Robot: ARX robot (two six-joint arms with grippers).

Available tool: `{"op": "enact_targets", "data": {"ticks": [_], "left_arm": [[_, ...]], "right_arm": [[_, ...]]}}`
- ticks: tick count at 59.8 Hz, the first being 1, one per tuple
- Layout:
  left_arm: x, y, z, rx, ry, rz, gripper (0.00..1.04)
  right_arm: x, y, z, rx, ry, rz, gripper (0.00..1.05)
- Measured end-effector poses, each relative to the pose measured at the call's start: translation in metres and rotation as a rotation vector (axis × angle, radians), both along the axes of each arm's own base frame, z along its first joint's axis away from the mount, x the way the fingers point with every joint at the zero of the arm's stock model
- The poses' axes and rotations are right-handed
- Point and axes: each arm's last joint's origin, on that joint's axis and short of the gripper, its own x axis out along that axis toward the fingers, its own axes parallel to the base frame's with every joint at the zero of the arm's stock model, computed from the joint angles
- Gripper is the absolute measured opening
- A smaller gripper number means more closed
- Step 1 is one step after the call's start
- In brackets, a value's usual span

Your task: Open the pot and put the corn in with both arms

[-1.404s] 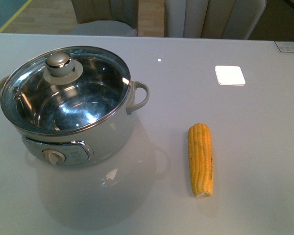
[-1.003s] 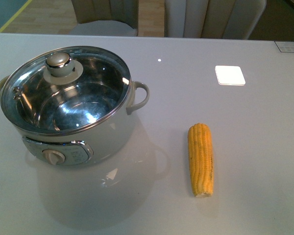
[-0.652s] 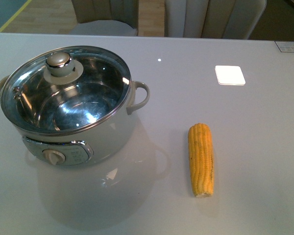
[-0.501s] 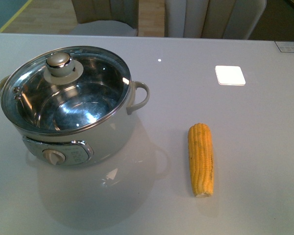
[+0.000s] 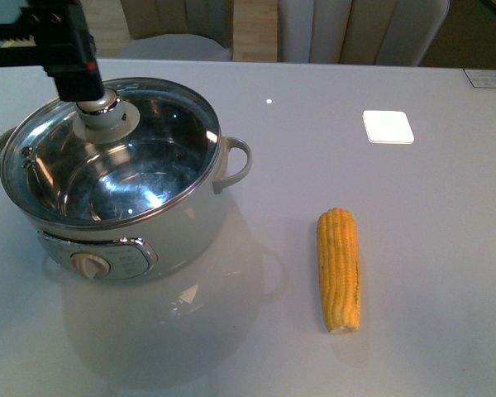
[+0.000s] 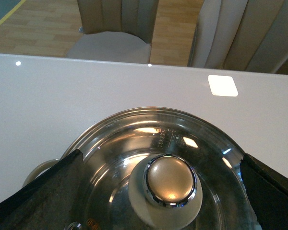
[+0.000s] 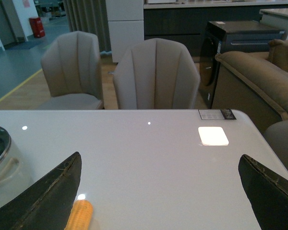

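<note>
The cream-white pot [image 5: 149, 231] stands on the left of the table with its glass lid [image 5: 161, 141] on. The lid's steel knob [image 5: 99, 103] sits toward the back left. My left gripper [image 5: 76, 83] hangs just above that knob, open. In the left wrist view the knob [image 6: 170, 179] lies between the two spread black fingers [image 6: 38, 194], untouched. The corn [image 5: 339, 269] lies on the table to the right of the pot, pale cut end toward me. My right gripper [image 7: 159, 157] is open over bare table, and the corn's tip [image 7: 79, 215] shows beside one finger.
A bright white square patch [image 5: 388, 126] lies on the grey table [image 5: 446, 248] at the back right. A small card [image 5: 488, 78] sits at the far right edge. Upholstered chairs [image 5: 360, 29] stand behind the table.
My left arm has come into the front view at the top left and now sits over the lid knob. Pot, lid and corn have not moved.
</note>
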Motion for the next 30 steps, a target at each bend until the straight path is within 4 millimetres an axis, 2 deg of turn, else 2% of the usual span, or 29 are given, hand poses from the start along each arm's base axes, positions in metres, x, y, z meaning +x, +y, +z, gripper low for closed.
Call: {"op": "enact_targets", "data": {"ticks": [13,30], "left_arm": [[0.023,-0.013,-0.031,0.062,0.038,-0.036,0.98],[0.036,-0.019,-0.054,0.074,0.071,-0.039,0.98]], "right_arm": [[0.000,0.000,0.000,0.000,0.000,0.000,0.96],[0.000,0.000,0.000,0.000,0.000,0.000,0.96]]}}
